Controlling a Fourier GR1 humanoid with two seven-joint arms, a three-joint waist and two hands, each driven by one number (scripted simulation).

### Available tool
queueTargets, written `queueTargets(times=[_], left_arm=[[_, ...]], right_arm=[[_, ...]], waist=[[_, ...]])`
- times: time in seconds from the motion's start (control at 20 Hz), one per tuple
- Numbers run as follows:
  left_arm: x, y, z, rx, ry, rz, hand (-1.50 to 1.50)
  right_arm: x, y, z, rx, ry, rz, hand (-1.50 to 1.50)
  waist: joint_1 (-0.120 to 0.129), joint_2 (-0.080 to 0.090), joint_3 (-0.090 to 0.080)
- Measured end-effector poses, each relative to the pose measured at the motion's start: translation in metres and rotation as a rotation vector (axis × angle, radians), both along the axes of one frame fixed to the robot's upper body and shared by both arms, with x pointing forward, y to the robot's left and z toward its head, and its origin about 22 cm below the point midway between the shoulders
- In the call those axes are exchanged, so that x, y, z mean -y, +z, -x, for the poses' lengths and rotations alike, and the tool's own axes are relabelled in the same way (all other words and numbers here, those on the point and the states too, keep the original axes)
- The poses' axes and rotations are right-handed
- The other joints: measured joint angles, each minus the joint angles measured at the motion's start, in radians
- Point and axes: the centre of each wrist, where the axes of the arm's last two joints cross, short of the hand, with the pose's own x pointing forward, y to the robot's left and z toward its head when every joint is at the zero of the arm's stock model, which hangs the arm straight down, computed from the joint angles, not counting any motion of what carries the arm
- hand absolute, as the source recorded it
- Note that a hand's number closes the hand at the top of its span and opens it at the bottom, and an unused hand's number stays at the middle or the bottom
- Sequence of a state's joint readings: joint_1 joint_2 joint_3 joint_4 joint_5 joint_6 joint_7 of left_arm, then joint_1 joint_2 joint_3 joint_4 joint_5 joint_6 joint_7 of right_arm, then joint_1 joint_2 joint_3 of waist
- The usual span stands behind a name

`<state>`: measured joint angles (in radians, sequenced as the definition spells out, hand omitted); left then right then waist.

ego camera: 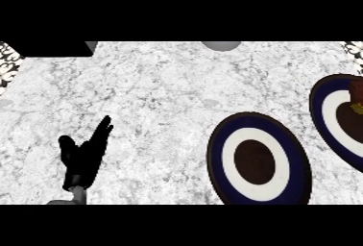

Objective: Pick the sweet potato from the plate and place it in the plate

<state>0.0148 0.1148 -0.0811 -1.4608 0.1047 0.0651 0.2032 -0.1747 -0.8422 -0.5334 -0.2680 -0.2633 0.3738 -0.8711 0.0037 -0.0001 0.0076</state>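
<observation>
Head view, looking steeply down on a pale, marbled worktop (156, 96). Toward the near left edge stands the left hand (83, 156), black, fingers straight and spread upward, holding nothing; it looks to be resting there. No right hand shows anywhere.

Moving right, a round plate (220, 158) with a dark blue rim, a white ring and a dark brown centre lies at the near edge, right of the middle. Nothing sits on it.

Farther right, cut off by the picture's right edge, is a second plate (325, 120) of the same pattern. On it rests a reddish-brown lump, which I take to be the sweet potato (356, 96), only partly in sight.

So the sweet potato lies on the right-edge plate while the nearer plate is bare. Which plate is meant as the goal cannot be told from this alone, so this could be the pickup pending or the placing done. Any grasp would suit the right hand better, since the sweet potato lies well apart from the left one.

Along the far edge, a black block (50, 48) fills the left corner, and a grey rounded shape (221, 45) sits near the middle.
</observation>
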Motion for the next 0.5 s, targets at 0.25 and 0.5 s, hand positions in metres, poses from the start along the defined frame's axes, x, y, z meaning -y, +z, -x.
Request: queueTargets(times=[0.25, 0.5], left_arm=[[-0.004, 0.001, 0.002, -0.001, 0.000, 0.003, 0.00], [-0.003, 0.001, 0.001, -0.001, 0.004, 0.003, 0.00]], right_arm=[[0.000, -0.008, 0.020, -0.062, 0.010, 0.049, -1.50], [-0.002, -0.019, 0.041, -0.106, 0.005, 0.069, -1.50]], waist=[[0.000, -0.003, 0.000], [-0.004, -0.003, -0.001]])
